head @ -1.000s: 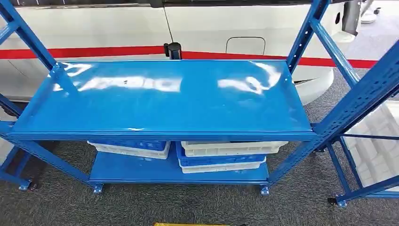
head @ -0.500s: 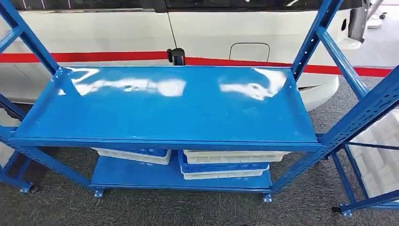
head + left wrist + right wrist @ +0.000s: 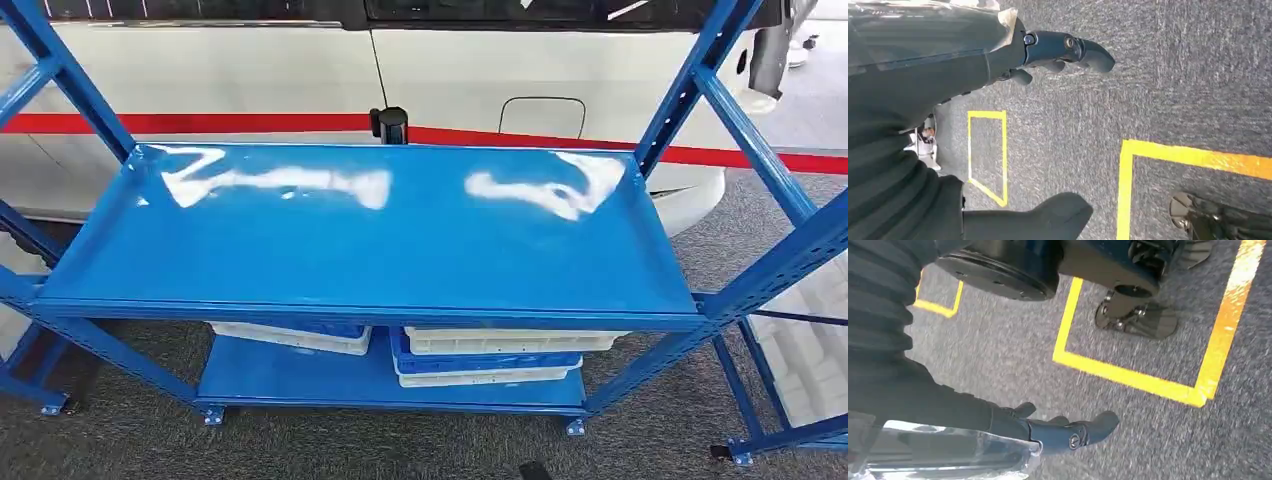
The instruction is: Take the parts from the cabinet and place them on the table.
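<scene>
Shifting camera view suggests the robot nears the blue rack (image 3: 380,235); left hand (image 3: 1048,50) and right hand (image 3: 1058,432) hang empty, fingers loosely apart.

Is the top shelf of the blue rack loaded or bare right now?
Bare: the top shelf shows only glossy blue surface with light reflections. Stacked white and blue trays sit on the lower shelf.

A white vehicle body (image 3: 250,75) behind a red barrier belt stands behind the rack, a fuel-flap outline (image 3: 541,113) on its side. A small black post (image 3: 390,125) rises at the shelf's far edge. Grey carpet (image 3: 400,445) covers the floor, marked with yellow tape lines (image 3: 1168,155) forming rectangles (image 3: 1148,380).
</scene>
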You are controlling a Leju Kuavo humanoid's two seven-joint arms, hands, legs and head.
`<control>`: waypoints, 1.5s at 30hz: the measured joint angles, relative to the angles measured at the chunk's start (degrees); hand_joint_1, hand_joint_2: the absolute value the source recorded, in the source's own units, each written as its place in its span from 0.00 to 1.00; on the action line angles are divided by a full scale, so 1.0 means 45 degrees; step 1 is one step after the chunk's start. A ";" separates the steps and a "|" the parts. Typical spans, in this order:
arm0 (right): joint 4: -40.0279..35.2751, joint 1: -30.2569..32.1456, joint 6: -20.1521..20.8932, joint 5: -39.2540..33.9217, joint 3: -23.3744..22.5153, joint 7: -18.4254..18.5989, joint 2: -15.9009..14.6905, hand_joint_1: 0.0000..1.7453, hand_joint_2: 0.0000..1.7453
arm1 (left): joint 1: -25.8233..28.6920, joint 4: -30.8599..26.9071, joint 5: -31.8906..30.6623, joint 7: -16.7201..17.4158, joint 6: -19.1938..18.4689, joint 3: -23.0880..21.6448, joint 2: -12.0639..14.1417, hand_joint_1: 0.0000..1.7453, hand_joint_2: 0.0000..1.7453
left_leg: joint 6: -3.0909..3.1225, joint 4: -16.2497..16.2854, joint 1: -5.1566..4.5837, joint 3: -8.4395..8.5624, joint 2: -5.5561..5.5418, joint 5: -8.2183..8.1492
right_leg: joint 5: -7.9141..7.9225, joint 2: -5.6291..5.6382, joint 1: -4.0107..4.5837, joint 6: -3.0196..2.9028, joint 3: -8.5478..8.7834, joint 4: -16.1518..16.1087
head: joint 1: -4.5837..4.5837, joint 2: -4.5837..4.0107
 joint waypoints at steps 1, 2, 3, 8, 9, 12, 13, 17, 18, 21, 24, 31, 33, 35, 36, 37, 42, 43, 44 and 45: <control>0.0000 0.0061 0.0039 -0.0228 0.0000 -0.0092 -0.0039 0.00 0.00 | 0.0080 -0.0029 0.0321 -0.0014 0.0000 -0.0350 0.0043 0.00 1.00 | 0.0022 0.0002 -0.0031 -0.0004 -0.0001 -0.0001 | 0.0028 0.0000 -0.0025 0.0053 0.0022 -0.0051 | -0.0005 0.0000; 0.0000 0.0116 0.0053 -0.0425 -0.0005 -0.0174 -0.0087 0.00 0.00 | 0.0151 -0.0072 0.0575 -0.0043 0.0000 -0.0652 0.0068 0.00 1.00 | 0.0084 0.0002 -0.0052 -0.0001 0.0000 -0.0018 | 0.0032 0.0000 -0.0040 0.0079 0.0051 -0.0091 | 0.0005 0.0000; 0.0000 0.0168 0.0068 -0.0636 -0.0010 -0.0233 -0.0121 0.00 0.00 | 0.0204 -0.0112 0.0860 -0.0073 -0.0005 -0.0991 0.0087 0.00 1.00 | 0.0135 0.0004 -0.0065 0.0000 0.0000 -0.0024 | 0.0051 0.0000 -0.0045 0.0119 0.0071 -0.0118 | 0.0000 0.0000; 0.0010 0.0414 0.0170 -0.1713 -0.0053 -0.0646 -0.0344 0.00 0.00 | 0.0477 -0.0359 0.2314 -0.0204 -0.0053 -0.2664 0.0209 0.00 1.00 | 0.0216 0.0013 -0.0110 0.0003 0.0005 -0.0061 | 0.0066 0.0000 -0.0090 0.0180 0.0101 -0.0194 | -0.0005 0.0000; 0.0015 0.0468 0.0180 -0.1899 -0.0068 -0.0699 -0.0379 0.00 0.00 | 0.0537 -0.0413 0.2560 -0.0233 -0.0078 -0.2934 0.0209 0.00 1.00 | 0.0228 0.0016 -0.0116 0.0003 0.0004 -0.0069 | 0.0070 0.0000 -0.0100 0.0273 0.0103 -0.0200 | -0.0005 0.0000; 0.0043 0.0642 0.0204 -0.2591 -0.0121 -0.0946 -0.0490 0.00 0.00 | 0.0742 -0.0626 0.3484 -0.0306 -0.0112 -0.3983 0.0282 0.00 1.00 | 0.0246 0.0020 -0.0135 0.0011 0.0004 -0.0080 | 0.0055 0.0001 -0.0127 0.0399 0.0109 -0.0208 | -0.0010 0.0000; 0.0053 0.0701 0.0223 -0.2805 -0.0126 -0.1034 -0.0529 0.00 0.00 | 0.0809 -0.0684 0.3781 -0.0345 -0.0112 -0.4320 0.0305 0.00 1.00 | 0.0246 0.0020 -0.0136 0.0013 0.0004 -0.0081 | 0.0055 0.0001 -0.0127 0.0399 0.0108 -0.0208 | -0.0010 0.0000; 0.0117 0.0914 0.0301 -0.3643 -0.0146 -0.1345 -0.0704 0.00 0.00 | 0.1047 -0.0952 0.4920 -0.0437 -0.0126 -0.5634 0.0379 0.00 1.00 | 0.0245 0.0016 -0.0111 0.0029 0.0003 -0.0082 | 0.0051 0.0000 -0.0126 0.0400 0.0105 -0.0208 | -0.0005 0.0000; 0.0141 0.0964 0.0321 -0.3861 -0.0151 -0.1409 -0.0758 0.00 0.00 | 0.1112 -0.1015 0.5212 -0.0476 -0.0136 -0.5984 0.0389 0.00 1.00 | 0.0244 0.0015 -0.0103 0.0032 0.0004 -0.0083 | 0.0051 0.0000 -0.0126 0.0400 0.0104 -0.0208 | -0.0010 0.0000; 0.0218 0.1122 0.0374 -0.4500 -0.0165 -0.1646 -0.0888 0.00 0.00 | 0.1294 -0.1223 0.6059 -0.0534 -0.0146 -0.6972 0.0427 0.00 1.00 | 0.0243 0.0013 -0.0090 0.0038 0.0005 -0.0084 | 0.0049 0.0000 -0.0126 0.0398 0.0103 -0.0208 | -0.0010 0.0000; 0.0301 0.1289 0.0413 -0.5100 -0.0175 -0.1855 -0.1030 0.00 0.00 | 0.1477 -0.1419 0.6931 -0.0612 -0.0146 -0.7951 0.0461 0.00 1.00 | 0.0242 0.0011 -0.0081 0.0040 0.0005 -0.0084 | 0.0047 0.0000 -0.0125 0.0395 0.0102 -0.0208 | -0.0010 0.0000; 0.0515 0.1640 0.0505 -0.6642 -0.0219 -0.2437 -0.1340 0.00 1.00 | 0.1873 -0.1870 0.8939 -0.0786 -0.0155 -1.0216 0.0559 0.00 1.00 | 0.0242 0.0010 -0.0082 0.0040 0.0005 -0.0084 | 0.0045 0.0000 -0.0124 0.0395 0.0108 -0.0208 | -0.0005 0.0000; 0.0573 0.1732 0.0554 -0.7046 -0.0233 -0.2568 -0.1423 0.00 0.00 | 0.1996 -0.2011 0.9483 -0.0830 -0.0160 -1.0795 0.0592 0.00 1.00 | 0.0243 0.0010 -0.0083 0.0041 0.0006 -0.0086 | 0.0045 0.0001 -0.0124 0.0396 0.0107 -0.0208 | -0.0005 0.0000; 0.0636 0.1826 0.0602 -0.7475 -0.0238 -0.2735 -0.1491 0.00 0.00 | 0.2116 -0.2128 1.0064 -0.0889 -0.0180 -1.1400 0.0617 0.00 1.00 | 0.0243 0.0010 -0.0086 0.0041 0.0005 -0.0086 | 0.0045 0.0001 -0.0124 0.0396 0.0109 -0.0208 | -0.0005 0.0000; 0.0675 0.1864 0.0607 -0.7682 -0.0238 -0.2802 -0.1524 0.00 0.00 | 0.2175 -0.2201 1.0355 -0.0923 -0.0189 -1.1691 0.0631 0.00 1.00 | 0.0243 0.0010 -0.0086 0.0040 0.0005 -0.0086 | 0.0045 0.0001 -0.0124 0.0396 0.0108 -0.0208 | -0.0010 0.0000; 0.0704 0.1902 0.0622 -0.7924 -0.0238 -0.2909 -0.1554 0.00 0.00 | 0.2219 -0.2249 1.0668 -0.0942 -0.0189 -1.1965 0.0641 0.00 1.00 | 0.0243 0.0010 -0.0087 0.0040 0.0005 -0.0086 | 0.0045 0.0001 -0.0124 0.0396 0.0108 -0.0208 | -0.0010 0.0000; 0.0787 0.2005 0.0641 -0.8465 -0.0243 -0.3118 -0.1671 0.00 0.00 | 0.2349 -0.2419 1.1403 -0.1000 -0.0209 -1.2715 0.0670 0.00 0.00 | 0.0244 0.0010 -0.0086 0.0042 0.0006 -0.0086 | 0.0045 0.0001 -0.0124 0.0396 0.0109 -0.0208 | -0.0010 0.0000; 0.0801 0.2014 0.0641 -0.8484 -0.0243 -0.3123 -0.1680 0.00 0.00 | 0.2358 -0.2433 1.1447 -0.1000 -0.0214 -1.2811 0.0685 0.00 0.00 | 0.0244 0.0010 -0.0085 0.0043 0.0005 -0.0086 | 0.0045 0.0000 -0.0124 0.0396 0.0109 -0.0208 | -0.0010 0.0000; 0.0806 0.2021 0.0641 -0.8499 -0.0243 -0.3123 -0.1690 0.00 0.00 | 0.2370 -0.2433 1.1452 -0.1005 -0.0214 -1.2895 0.0695 0.00 0.00 | 0.0244 0.0010 -0.0085 0.0043 0.0006 -0.0086 | 0.0045 0.0000 -0.0124 0.0396 0.0109 -0.0208 | -0.0005 0.0000; 0.0816 0.2025 0.0641 -0.8499 -0.0243 -0.3123 -0.1700 0.00 0.00 | 0.2386 -0.2443 1.1467 -0.1005 -0.0209 -1.2953 0.0704 0.00 0.00 | 0.0244 0.0010 -0.0084 0.0044 0.0006 -0.0086 | 0.0045 0.0000 -0.0124 0.0396 0.0108 -0.0208 | -0.0010 0.0000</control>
